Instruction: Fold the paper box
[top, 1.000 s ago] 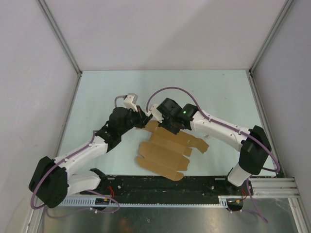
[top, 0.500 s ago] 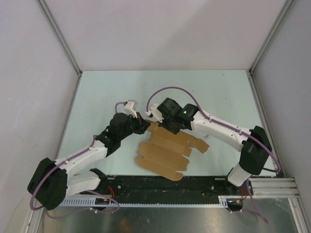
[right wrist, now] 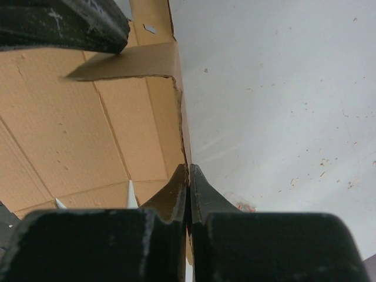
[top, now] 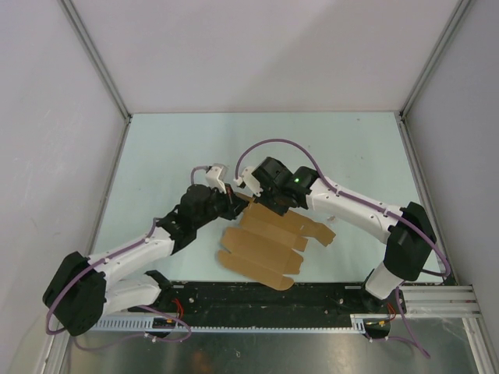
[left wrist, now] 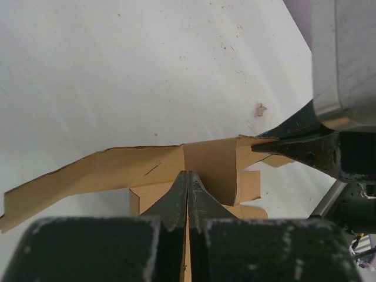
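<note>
Left gripper (left wrist: 187, 175) and right gripper (right wrist: 188, 168) are each pinching shut on the far flap of the flat paper box (top: 265, 243), which is lying on the table (top: 156, 156) near the bases; raising both together along the crease is likely the way to avoid tearing it.

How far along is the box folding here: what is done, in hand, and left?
Done: almost nothing; the paper box lies mostly flat, creases unfolded. In hand: the left gripper and right gripper both have fingers shut on its far edge, one flap lifted. Left: raising the walls and tucking the tabs.
</note>
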